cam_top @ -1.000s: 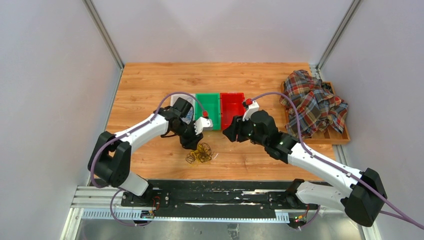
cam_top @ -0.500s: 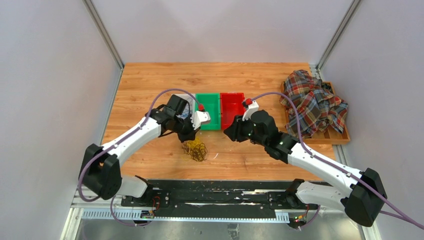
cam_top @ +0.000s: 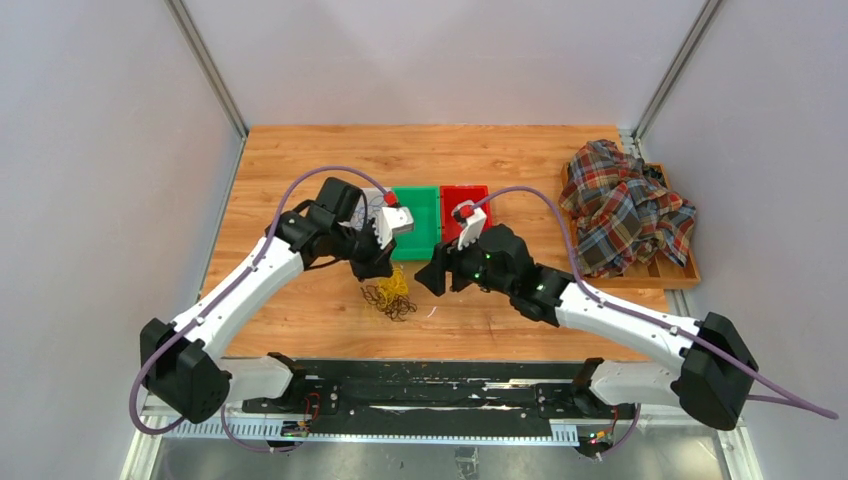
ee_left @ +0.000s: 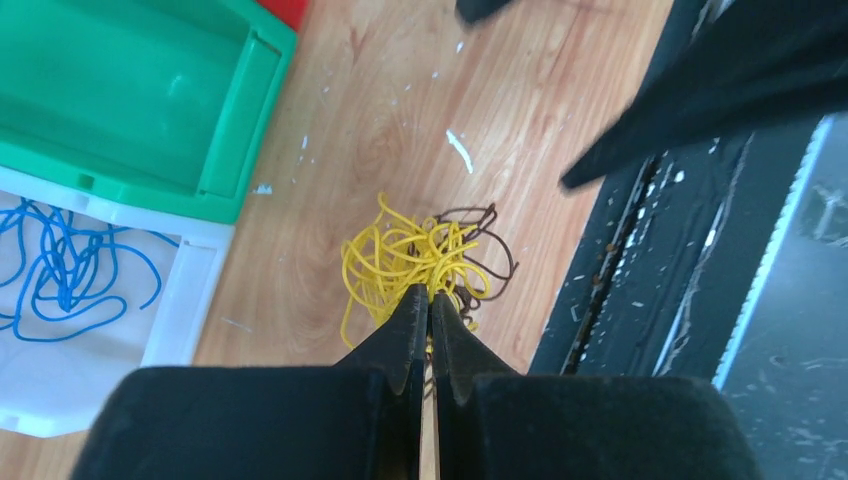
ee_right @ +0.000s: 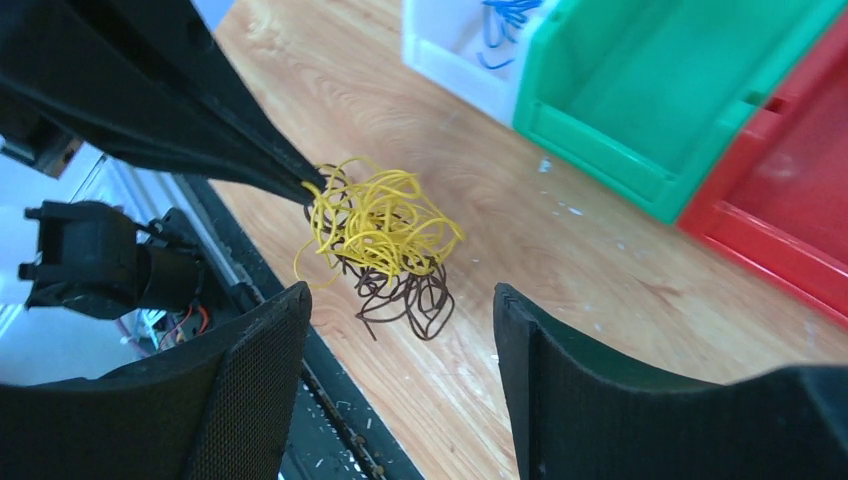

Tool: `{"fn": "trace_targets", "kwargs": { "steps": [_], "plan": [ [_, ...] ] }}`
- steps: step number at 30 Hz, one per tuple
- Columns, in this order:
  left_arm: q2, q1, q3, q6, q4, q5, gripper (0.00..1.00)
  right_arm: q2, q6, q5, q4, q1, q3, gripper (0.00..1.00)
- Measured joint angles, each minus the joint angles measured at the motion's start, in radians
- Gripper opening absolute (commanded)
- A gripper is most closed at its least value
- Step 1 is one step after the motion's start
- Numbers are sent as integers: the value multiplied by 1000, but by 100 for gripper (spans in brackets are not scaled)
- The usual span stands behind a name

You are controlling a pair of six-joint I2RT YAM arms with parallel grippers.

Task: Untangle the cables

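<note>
**Left gripper** [ee_left: 428, 300]: fingers pressed together with only a slit between them, the tips pinching strands of the yellow cables [ee_left: 405, 258].

**Right gripper** [ee_right: 400, 292]: fingers spread wide, holding nothing. It sits just right of the tangle and points toward it.

**Yellow cables**: a loose ball at the left gripper's tips, over the table [cam_top: 300, 160] in front of the bins. From the right wrist it looks bunched and knotted.

**Brown cables** [ee_left: 482, 228]: dark loops meshed into the yellow ball, spilling out on its underside and on the side toward the table's near edge.

**White bin** [ee_left: 192, 292]: leftmost of the row. It holds the blue cables [ee_left: 62, 272], which lie in loose curls on its floor, apart from the tangle.

**Green bin** [ee_left: 232, 130]: middle of the row, touching the white bin. Its green floor is in plain view.

**Red bin** [ee_right: 790, 190]: right of the row, against the green bin. Its red floor is in plain view.

**Wooden tray** [cam_top: 682, 276]: at the right edge of the table, well apart from the bins. It holds a crumpled plaid cloth [cam_top: 625, 205], which covers most of it and overhangs its far side.
</note>
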Motion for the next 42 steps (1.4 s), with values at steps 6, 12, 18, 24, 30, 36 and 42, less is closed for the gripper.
{"fn": "trace_targets", "kwargs": {
  "steps": [6, 12, 18, 24, 30, 36, 42],
  "plan": [
    [-19, 0, 107, -79, -44, 40, 1, 58, -42, -27, 83, 65, 8, 67],
    [-39, 0, 121, -154, -67, 70, 1, 113, -61, -25, 136, 86, 28, 66],
    [-42, 0, 121, -183, -77, 84, 1, 175, -61, -26, 154, 87, 43, 59],
    [-35, 0, 118, -176, -76, 101, 38, 261, -53, -28, 173, 87, 65, 27],
    [-35, 0, 16, -70, -69, 38, 79, 294, -21, -20, 170, 86, 64, 1],
    [-43, 0, -138, 70, -80, -77, 78, 294, 14, 16, 153, 86, 24, 1],
    [-47, 0, -170, 125, -53, -134, 70, 293, 32, 56, 122, 85, -13, 0]
  ]
}}
